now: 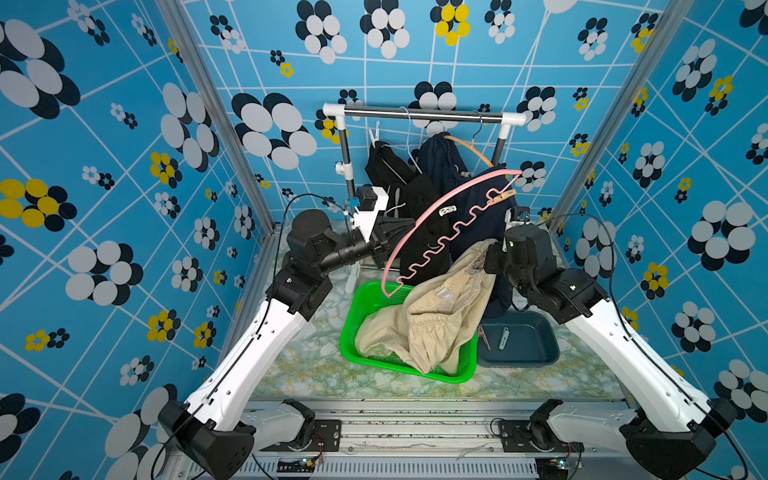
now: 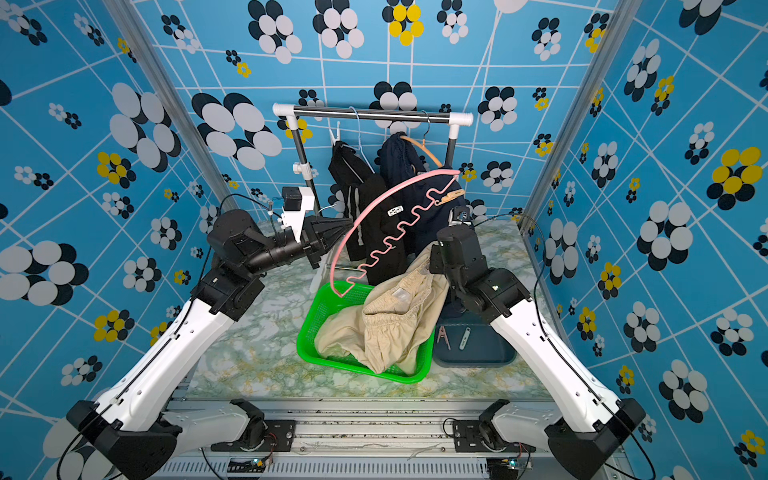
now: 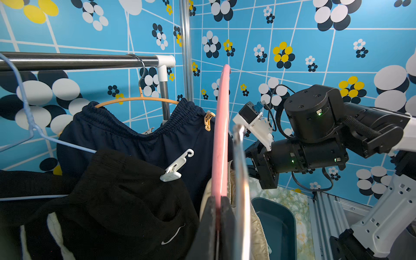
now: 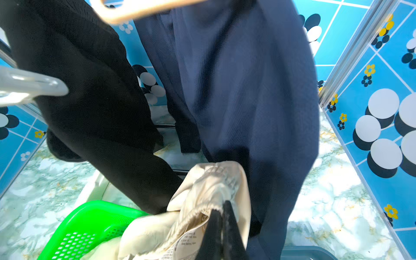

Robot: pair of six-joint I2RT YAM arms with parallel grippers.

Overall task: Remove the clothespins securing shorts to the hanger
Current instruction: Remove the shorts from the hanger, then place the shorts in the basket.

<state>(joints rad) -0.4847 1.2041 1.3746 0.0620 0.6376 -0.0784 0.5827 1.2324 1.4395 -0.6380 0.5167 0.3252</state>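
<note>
Blue flowered walls enclose a marbled tabletop point(image 1: 316, 357), which fills the lower centre in both top views. At upper centre a rack point(image 1: 419, 114) carries the navy shorts point(image 1: 440, 162) on an orange hanger point(image 3: 153, 99). Left of them the black shorts point(image 1: 419, 195) hang on a wire hanger point(image 3: 65, 142). The beige shorts point(image 1: 436, 316) drape from mid-frame down into a green basket point(image 1: 353, 328) at centre, and a dark bin point(image 1: 536, 345) sits just right of it. A pink hanger point(image 3: 220, 135) tilts across mid-frame, with its lower end over the basket. The left hand point(image 3: 218, 200) is closed tight on the pink hanger's curved bar. The right hand point(image 4: 221, 209) is clamped on the beige waistband and holds it up. A tan clothespin point(image 1: 503, 195) shows behind the pink hanger's wavy bar near its upper end. A white clothespin point(image 3: 176, 167) grips the black shorts, and the tan pin point(image 3: 208, 121) grips the navy waistband. Two loose pins point(image 1: 503, 337) lie in the bin.
</note>
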